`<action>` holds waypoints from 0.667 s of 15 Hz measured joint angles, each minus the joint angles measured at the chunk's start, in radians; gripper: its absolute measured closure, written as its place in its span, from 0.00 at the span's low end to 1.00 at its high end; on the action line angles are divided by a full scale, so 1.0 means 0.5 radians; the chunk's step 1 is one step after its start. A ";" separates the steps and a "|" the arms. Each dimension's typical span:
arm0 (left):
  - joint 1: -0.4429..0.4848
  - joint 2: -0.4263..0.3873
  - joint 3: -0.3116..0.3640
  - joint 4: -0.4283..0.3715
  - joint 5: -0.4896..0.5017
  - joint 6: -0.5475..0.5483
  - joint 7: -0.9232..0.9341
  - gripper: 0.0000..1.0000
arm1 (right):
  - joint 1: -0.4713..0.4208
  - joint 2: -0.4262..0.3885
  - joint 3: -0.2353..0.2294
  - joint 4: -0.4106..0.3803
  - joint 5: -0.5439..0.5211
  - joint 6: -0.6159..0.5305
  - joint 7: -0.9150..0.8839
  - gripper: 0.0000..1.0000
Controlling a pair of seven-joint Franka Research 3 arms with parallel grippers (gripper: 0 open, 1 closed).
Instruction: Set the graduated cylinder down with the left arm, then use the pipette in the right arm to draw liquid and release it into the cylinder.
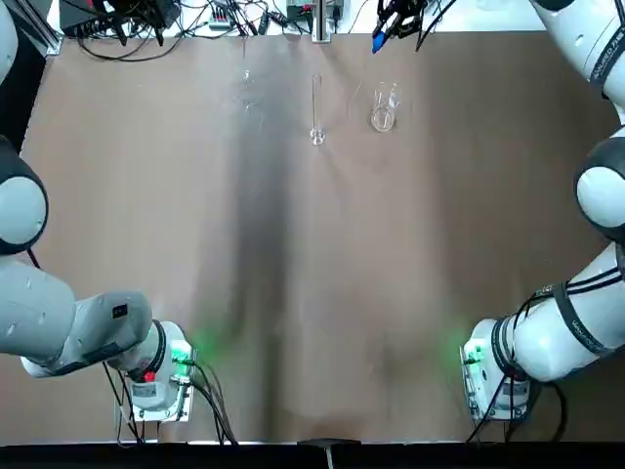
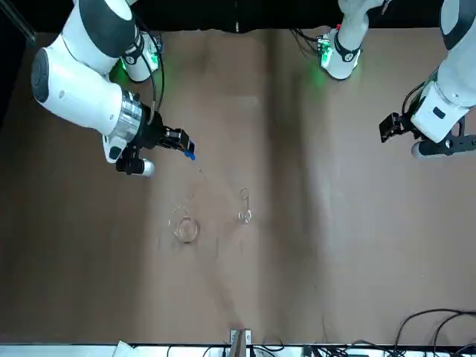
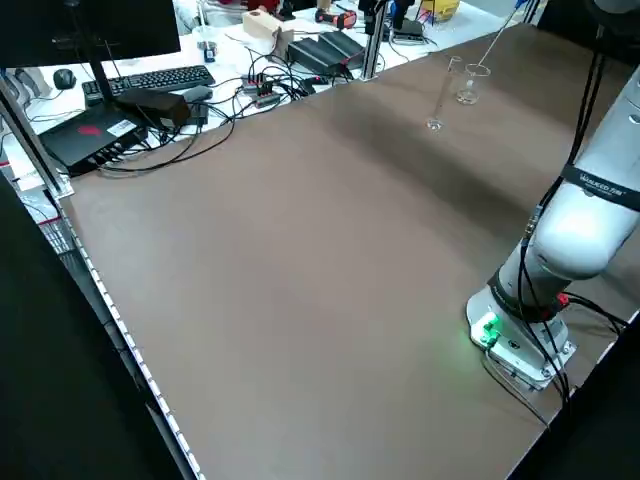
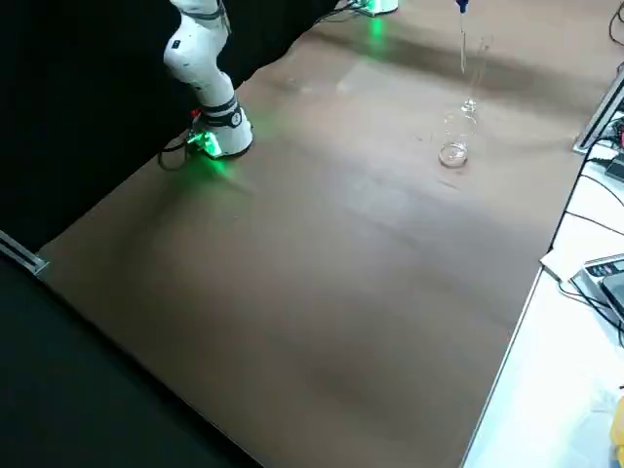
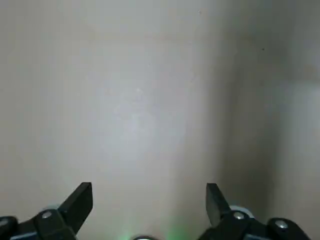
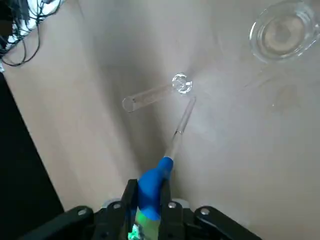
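Observation:
The graduated cylinder (image 1: 317, 106) stands upright on its small foot at the far middle of the table, with nothing holding it; it also shows in the front view (image 2: 245, 205) and the right wrist view (image 6: 152, 95). My right gripper (image 6: 148, 200) is shut on the blue bulb of the pipette (image 2: 190, 153). The pipette's clear tip (image 6: 182, 120) hangs in the air near the cylinder, inside neither glass. My left gripper (image 5: 149, 200) is open over bare table, far off at the robot's left (image 2: 393, 126). No liquid can be made out.
A short clear beaker (image 1: 383, 113) stands just right of the cylinder, also in the right wrist view (image 6: 282, 32). Cables (image 1: 195, 20) and gear lie beyond the table's far edge. The arms' bases (image 1: 161, 376) sit at the near corners.

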 joint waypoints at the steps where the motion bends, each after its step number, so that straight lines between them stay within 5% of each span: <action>1: 0.000 0.001 0.000 0.000 0.000 0.000 0.000 0.00 | 0.000 -0.007 0.000 0.001 0.032 0.000 0.002 0.77; 10: -0.001 0.011 -0.009 0.000 0.000 0.000 0.000 0.00 | 0.048 -0.040 0.006 0.067 0.162 0.000 0.156 0.77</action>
